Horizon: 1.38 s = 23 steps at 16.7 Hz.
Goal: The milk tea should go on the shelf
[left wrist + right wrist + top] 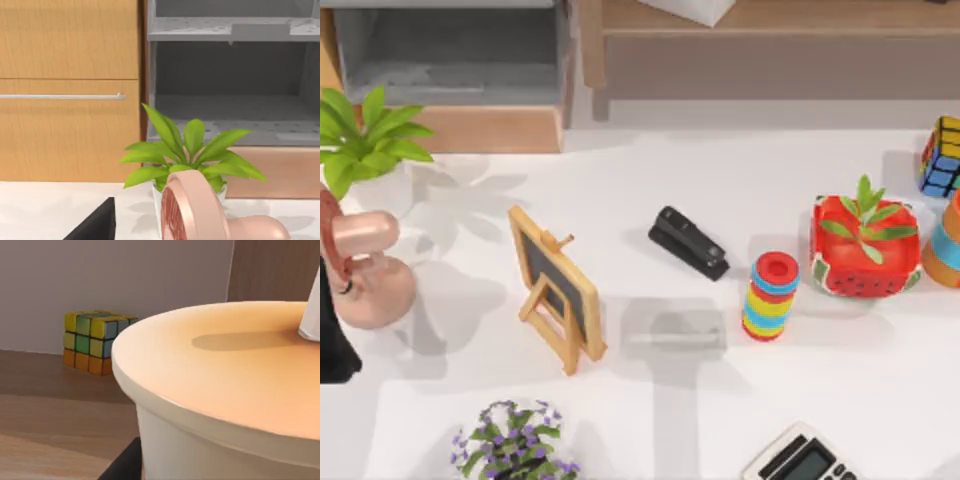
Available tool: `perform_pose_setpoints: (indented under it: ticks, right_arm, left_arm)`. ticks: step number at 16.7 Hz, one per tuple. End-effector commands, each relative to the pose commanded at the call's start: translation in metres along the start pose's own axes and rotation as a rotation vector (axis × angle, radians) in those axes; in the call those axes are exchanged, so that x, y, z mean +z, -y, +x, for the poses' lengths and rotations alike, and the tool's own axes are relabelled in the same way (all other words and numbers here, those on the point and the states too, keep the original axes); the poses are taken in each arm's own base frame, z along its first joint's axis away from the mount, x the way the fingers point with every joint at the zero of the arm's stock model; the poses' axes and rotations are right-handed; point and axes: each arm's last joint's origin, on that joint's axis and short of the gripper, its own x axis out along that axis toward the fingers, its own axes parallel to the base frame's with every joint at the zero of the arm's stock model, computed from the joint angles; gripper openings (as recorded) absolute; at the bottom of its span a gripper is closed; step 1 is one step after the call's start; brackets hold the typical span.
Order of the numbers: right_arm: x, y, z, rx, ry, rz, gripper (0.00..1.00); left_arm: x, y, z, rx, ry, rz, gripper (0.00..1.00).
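- The milk tea [225, 390] stands very close in front of the right wrist camera: a cream cup with a flat lid and the foot of a straw [312, 320] on the lid
- Under and behind the cup there is a wooden board [50, 410], and a coloured cube [95, 342] sits on this board farther back, against the wall; I judge that this board is the shelf [770, 20] at the far side of the table, so the cup is already at its place or just above it
- Whether the right gripper is clenched on the cup or released, I cannot tell (its contact with the cup wall is hidden), and I cannot tell either if the cup bottom touches the board
- The step in hand, as I judge it, is the setting down: the cup should be kept upright, lowered slowly until it rests fully on the board, well apart from the cube, and only then released
- When leaving, the right gripper should pull straight back toward the near side, so it does not tip the tall cup
- The left arm [330, 340] is parked at the left edge of the table, beside the pink fan [365, 265]; the state of its gripper I cannot tell
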Motion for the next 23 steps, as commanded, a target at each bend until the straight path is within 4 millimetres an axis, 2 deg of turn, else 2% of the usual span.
perform_pose_setpoints:
  ticks: [4, 8, 11, 14, 18, 23]
  right_arm:
    - [0.049, -0.017, 0.033, 0.010, 0.031, -0.004, 0.00]
    - [0.079, -0.047, 0.062, 0.037, -0.023, 0.037, 0.00]
    - [0.092, -0.069, 0.078, 0.051, -0.091, 0.069, 0.00]
    - [0.106, -0.081, 0.089, 0.045, -0.135, 0.086, 0.00]
    - [0.119, -0.085, 0.094, 0.027, -0.153, 0.094, 0.00]
    - [0.115, -0.083, 0.094, 0.023, -0.159, 0.096, 0.00]
  left_arm:
    - [0.000, 0.000, 0.000, 0.000, 0.000, 0.000, 1.00]
    - [0.000, 0.000, 0.000, 0.000, 0.000, 0.000, 1.00]
    - [0.000, 0.000, 0.000, 0.000, 0.000, 0.000, 1.00]
    - [0.000, 0.000, 0.000, 0.000, 0.000, 0.000, 1.00]
    - [0.000, 0.000, 0.000, 0.000, 0.000, 0.000, 1.00]
    - [0.000, 0.000, 0.000, 0.000, 0.000, 0.000, 1.00]
